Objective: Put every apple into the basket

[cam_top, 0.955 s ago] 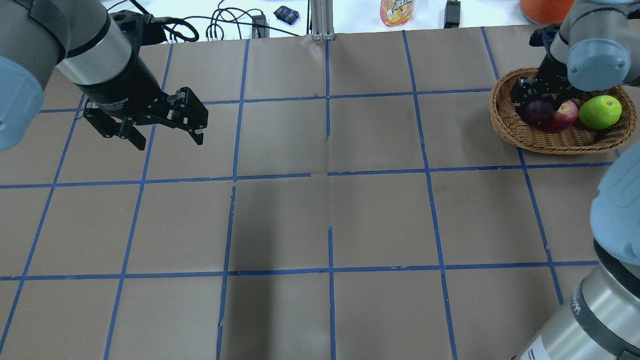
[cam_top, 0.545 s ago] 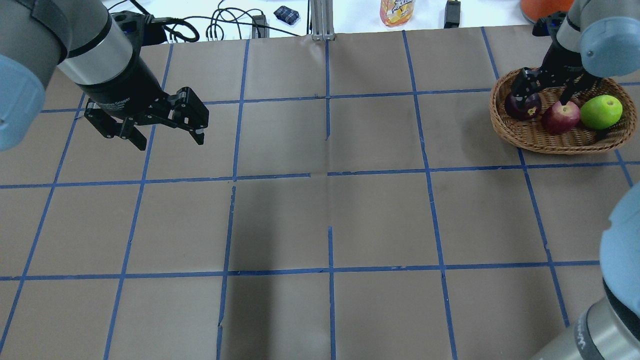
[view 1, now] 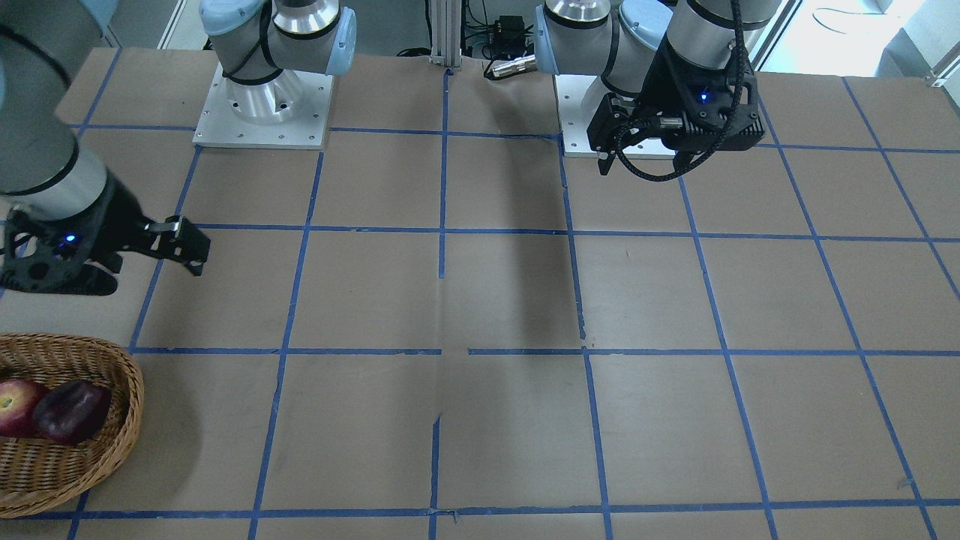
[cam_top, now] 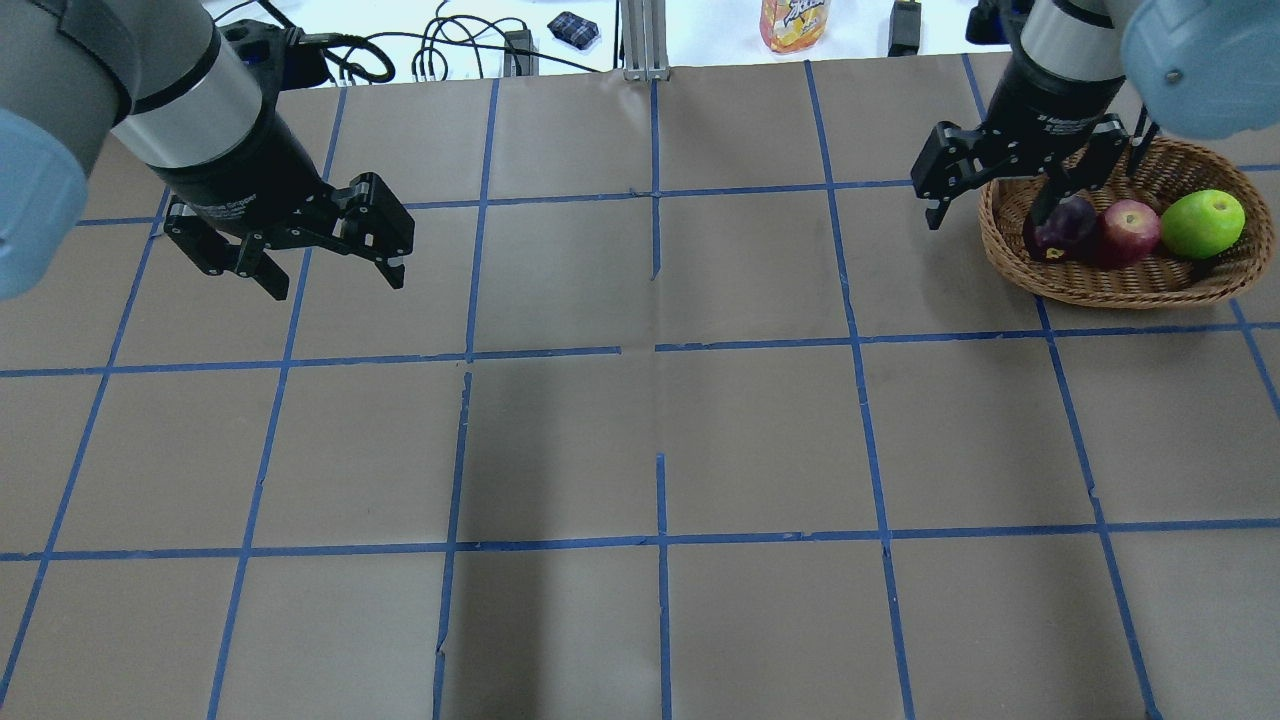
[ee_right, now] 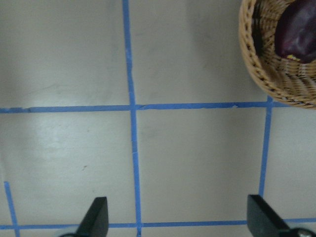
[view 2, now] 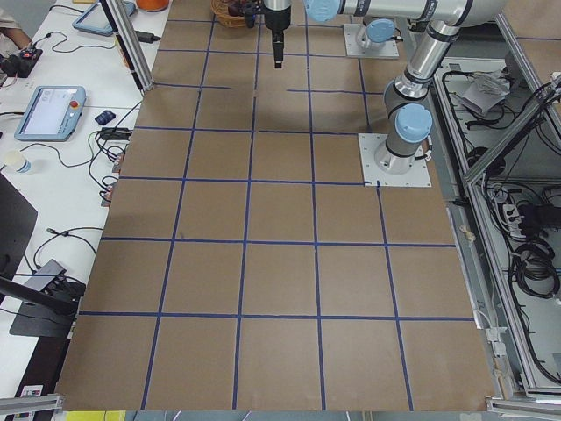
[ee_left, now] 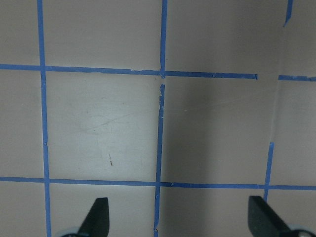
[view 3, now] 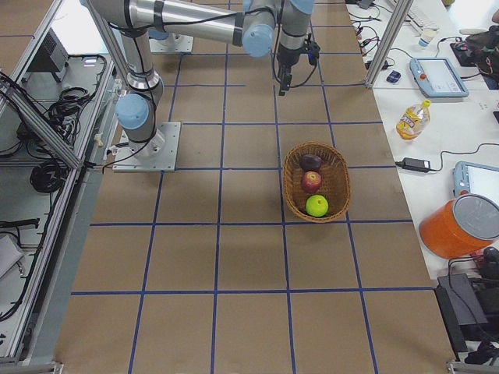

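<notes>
Finding the basket [cam_top: 1130, 295] sitting near the worktop's far right corner. Hovering beside it, on the side facing the worktop's middle, jaws spread wide and empty: the right gripper [cam_top: 990, 208]. Hanging likewise spread and empty toward the far left corner: the left gripper [cam_top: 338, 282]. Lying side by side inside the basket: green apple [cam_top: 1203, 223], red apple [cam_top: 1130, 228], purple eggplant [cam_top: 1065, 225]. Judging the loading done, with nothing remaining to fetch.

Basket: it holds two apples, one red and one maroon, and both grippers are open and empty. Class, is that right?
Not quite. The basket holds two apples and an eggplant: the overhead view shows a green apple beside the red apple and the purple eggplant. The left gripper and right gripper are indeed open and empty.
</notes>
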